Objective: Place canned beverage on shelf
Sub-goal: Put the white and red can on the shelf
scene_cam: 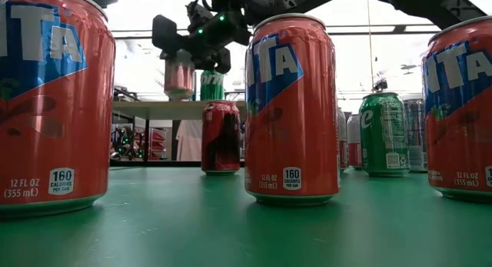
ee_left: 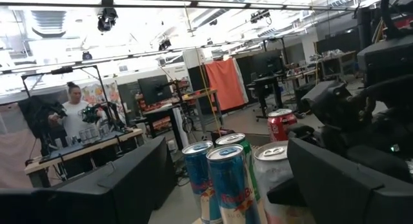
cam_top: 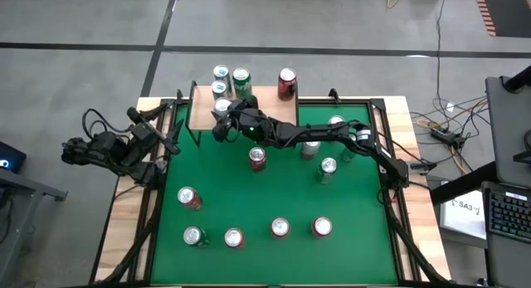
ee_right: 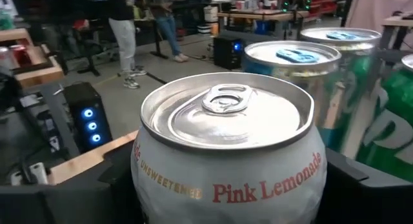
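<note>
From above, the right gripper reaches over the light-wood shelf at the table's far edge, its fingers spread around a silver-topped can. Two blue-topped cans and a green can stand on the shelf just beyond it, and a dark red can stands farther along the shelf. The left gripper waits open beside the shelf.

At table height, the held can hangs above the shelf board; near cans read "12 FL OZ (355 mL)" and "160 CALORIES".

The left wrist view shows Red Bull cans on the shelf.

The right wrist view reads "UNSWEETENED Pink Lemonade" on the gripped can.
</note>
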Controlling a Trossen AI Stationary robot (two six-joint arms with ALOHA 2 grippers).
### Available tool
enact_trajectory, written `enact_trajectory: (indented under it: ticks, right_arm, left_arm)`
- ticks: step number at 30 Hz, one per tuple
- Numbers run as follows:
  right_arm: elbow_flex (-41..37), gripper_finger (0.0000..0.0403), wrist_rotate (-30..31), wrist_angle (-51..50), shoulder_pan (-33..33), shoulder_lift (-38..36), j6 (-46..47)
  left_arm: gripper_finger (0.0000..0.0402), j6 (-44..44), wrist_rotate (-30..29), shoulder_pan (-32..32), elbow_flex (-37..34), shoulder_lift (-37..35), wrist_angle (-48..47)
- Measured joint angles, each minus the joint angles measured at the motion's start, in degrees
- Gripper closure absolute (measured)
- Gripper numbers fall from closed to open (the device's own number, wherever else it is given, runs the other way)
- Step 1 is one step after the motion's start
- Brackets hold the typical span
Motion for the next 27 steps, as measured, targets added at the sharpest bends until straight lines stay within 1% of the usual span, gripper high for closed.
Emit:
enact_trajectory:
  ticks: [8,11,20,27]
  right_arm:
    - [0.00,0.0110,0.42,-1.31,-0.13,0.00,1.60]
    - [-0.07,0.0107,1.45,-1.85,-0.11,0.00,1.49]
    - [-0.13,0.0077,1.91,-2.27,-0.40,-0.06,1.03]
    - [-0.13,0.0071,1.91,-2.91,-0.63,-0.22,0.85]
  left_arm:
    - [0.0096,0.13,0.00,-0.01,0.00,-0.01,-0.02]
    - [0.0096,0.14,0.00,-0.01,0.00,-0.01,-0.02]
    - [0.0096,0.15,0.00,0.00,0.00,-0.01,0.00]
    - [0.0096,0.17,0.02,0.00,0.00,-0.01,0.00]
